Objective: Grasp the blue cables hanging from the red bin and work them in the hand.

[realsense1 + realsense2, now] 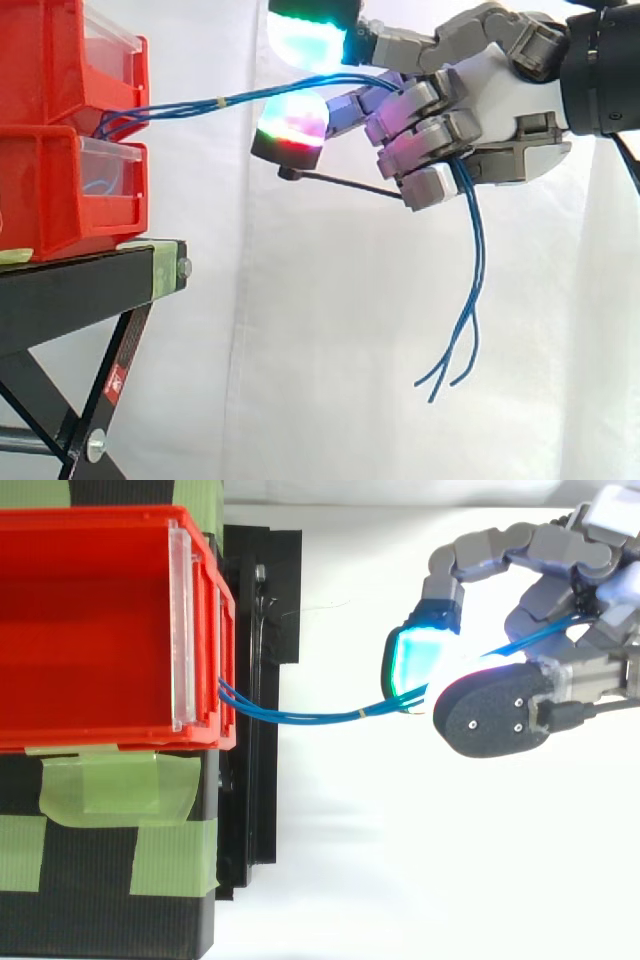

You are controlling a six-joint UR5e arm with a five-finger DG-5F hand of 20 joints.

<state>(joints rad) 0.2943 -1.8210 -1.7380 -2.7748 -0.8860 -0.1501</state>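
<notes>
Reaching in from the right edge of the side view, the hand (500, 95) has its fingers curled round the blue cables (250, 97) and grips them against the palm. Two glowing pads (300, 40) stand out to the left of the grip, one above the cables and one just below them.

The cables come out at the front edge of the stacked red bins (50, 60), about where the upper bin meets the lower one; from which bin, I cannot tell. From there their long axis runs almost level, rising a little to the right, across the open space before the white curtain (330, 330) and into the hand. A small pale band (220, 101) sits around them near the middle of this stretch.

Below the curled fingers the loose ends (465, 300) hang down and spread a little at the tips, well apart from the black stand (80, 285) that carries the bins.

From above, the cables (300, 717) leave the bin's front edge and pass between the pads.
</notes>
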